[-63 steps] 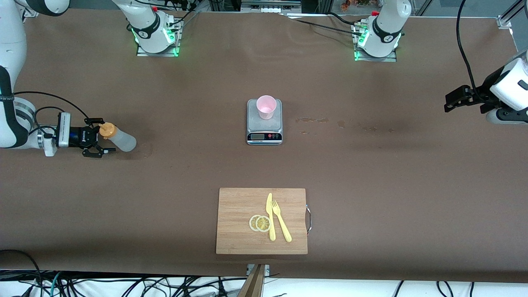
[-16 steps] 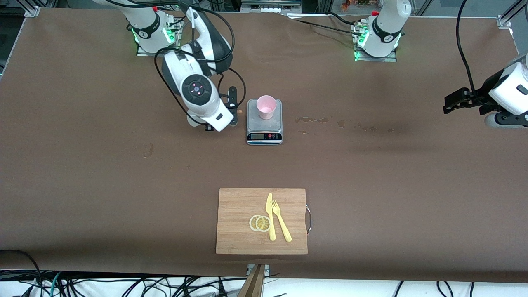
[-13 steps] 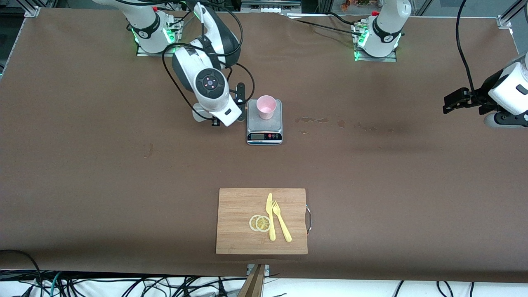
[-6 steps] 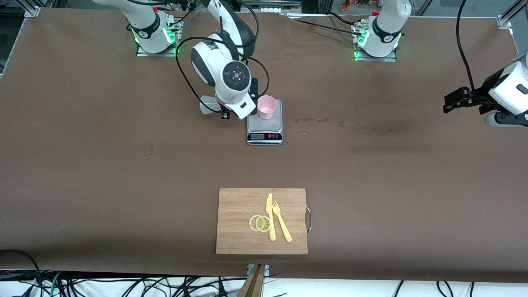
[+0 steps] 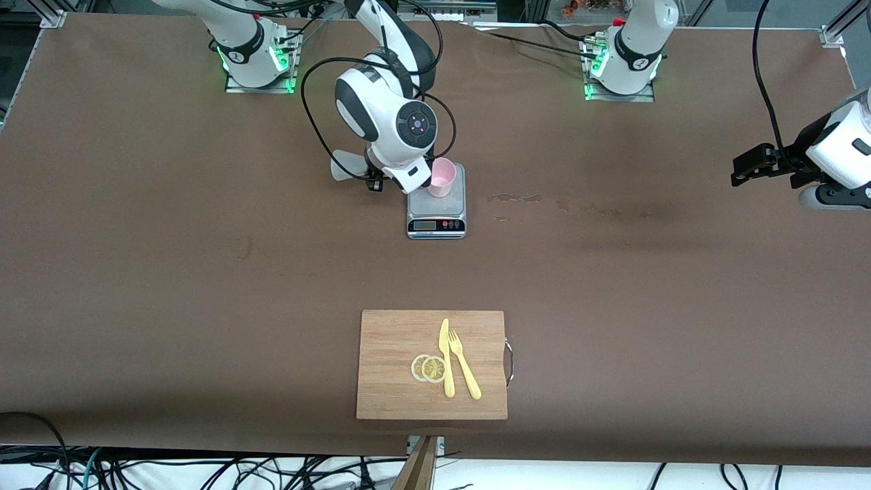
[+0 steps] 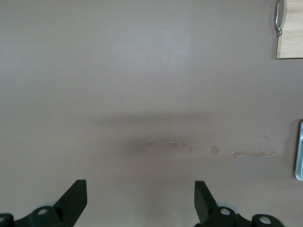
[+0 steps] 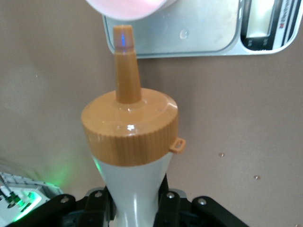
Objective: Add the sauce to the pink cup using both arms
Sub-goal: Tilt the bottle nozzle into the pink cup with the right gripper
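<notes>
My right claw [image 7: 135,205] pinches the sauce [image 7: 130,142]: cloudy soft plastic under a glossy, ribbed orange cap. The pink cup [image 5: 441,175] looks smooth matt plastic, the scale [image 5: 450,204] brushed metal, the bench [image 5: 204,306] matt brown.

This is a robotics lab with a mock kitchen set out for testing. Two white jointed arms [image 5: 388,116] are bolted by green-lit bases [image 5: 258,64] to a long desk [image 5: 136,306] under a brown cover, with aluminium framing at its corners and tangled cables [image 5: 204,469] along its edge. The kitchen props are few: a grey scale [image 5: 436,218] and a wooden cutting board [image 5: 395,367] with plastic cutlery [image 5: 457,361].
</notes>
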### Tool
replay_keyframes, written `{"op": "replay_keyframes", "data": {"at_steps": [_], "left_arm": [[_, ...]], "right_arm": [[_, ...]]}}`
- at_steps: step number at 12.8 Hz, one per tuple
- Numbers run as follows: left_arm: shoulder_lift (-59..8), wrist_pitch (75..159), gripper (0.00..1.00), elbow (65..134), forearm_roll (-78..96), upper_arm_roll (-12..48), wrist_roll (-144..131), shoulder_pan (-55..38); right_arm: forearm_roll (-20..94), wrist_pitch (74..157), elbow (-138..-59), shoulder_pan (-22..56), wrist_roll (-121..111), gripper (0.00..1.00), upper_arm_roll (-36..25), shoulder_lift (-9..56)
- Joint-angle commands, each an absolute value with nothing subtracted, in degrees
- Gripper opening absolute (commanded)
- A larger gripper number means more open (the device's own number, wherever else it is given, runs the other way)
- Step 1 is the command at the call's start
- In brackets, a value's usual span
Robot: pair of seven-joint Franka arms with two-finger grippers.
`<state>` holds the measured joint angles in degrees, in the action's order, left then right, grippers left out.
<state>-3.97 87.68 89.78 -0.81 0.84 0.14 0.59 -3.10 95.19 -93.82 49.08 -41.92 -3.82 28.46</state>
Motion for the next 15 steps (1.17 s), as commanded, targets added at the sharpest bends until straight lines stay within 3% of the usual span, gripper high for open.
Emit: {"op": "replay_keyframes", "data": {"at_steps": [1, 15], "left_arm": [[-4.0, 86.4, 1.0, 88.6, -0.9, 1.1, -0.4, 0.7], [-4.0, 86.4, 1.0, 88.6, -0.9, 1.1, -0.3, 0.7]], "right_arm": [[-5.0, 90.8, -90.3, 49.2, -38.8, 0.29, -2.7, 29.8], [-5.2, 86.6, -83.5, 50.0, -36.6, 0.29, -2.6, 34.5]]}}
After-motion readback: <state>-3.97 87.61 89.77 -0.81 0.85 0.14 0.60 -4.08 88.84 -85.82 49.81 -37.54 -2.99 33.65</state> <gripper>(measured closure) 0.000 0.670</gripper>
